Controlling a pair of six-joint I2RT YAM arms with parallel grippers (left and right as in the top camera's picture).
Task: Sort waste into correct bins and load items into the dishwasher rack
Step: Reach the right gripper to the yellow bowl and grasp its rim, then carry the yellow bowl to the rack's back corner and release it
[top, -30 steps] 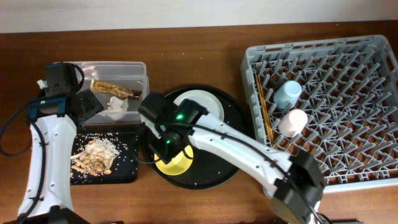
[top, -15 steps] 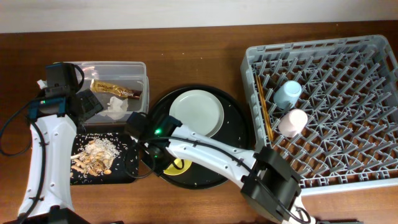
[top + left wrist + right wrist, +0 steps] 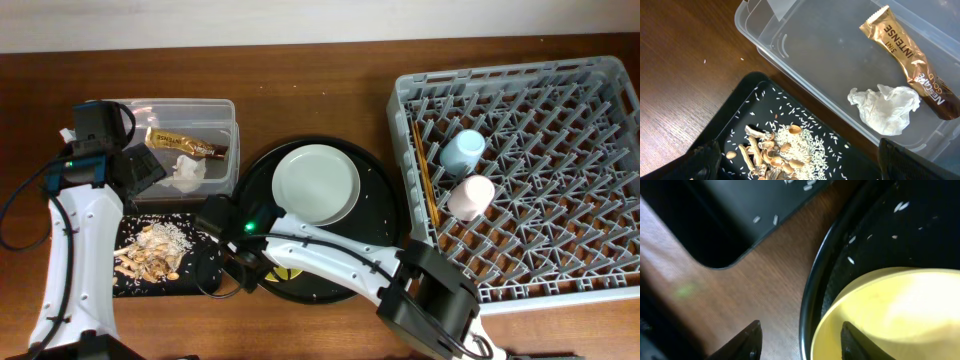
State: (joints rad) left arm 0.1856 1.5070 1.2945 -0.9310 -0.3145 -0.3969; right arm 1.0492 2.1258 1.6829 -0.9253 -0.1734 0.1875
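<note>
Although most of the sorting looks finished, the yellow bowl (image 3: 890, 315) has not reached the dishwasher rack (image 3: 400, 90). It sits in the large round black tray (image 3: 375, 215), toward the near edge of the worktop (image 3: 330, 100), and from overhead the right arm covers most of it. The right claw (image 3: 802, 342) hangs over it with its fingers apart and clamped on nothing. One finger is above bare wood outside the tray, the other above the bowl, and the rims of both lie in the gap between them. The round white plate (image 3: 316, 184) lies in the same tray, just behind the bowl, and a few loose rice grains are scattered on the tray floor.

To the left, the waste appears to be dealt with. The snack wrapper (image 3: 910, 60) and the crumpled tissue (image 3: 887, 107) lie in the clear box (image 3: 225, 110) near the far left corner. The food scraps (image 3: 775, 147) and rice are heaped in the small black tray (image 3: 755, 100) in front of it. The left claw (image 3: 800, 160) hovers above these two bins, its fingers wide apart and empty.

Along the right edge, the rack already holds the blue cup (image 3: 462, 151), the pink cup (image 3: 470, 196) and the chopsticks (image 3: 427, 185) near its left wall.

Judging from this, the bowl and the plate are what remains to be loaded.
</note>
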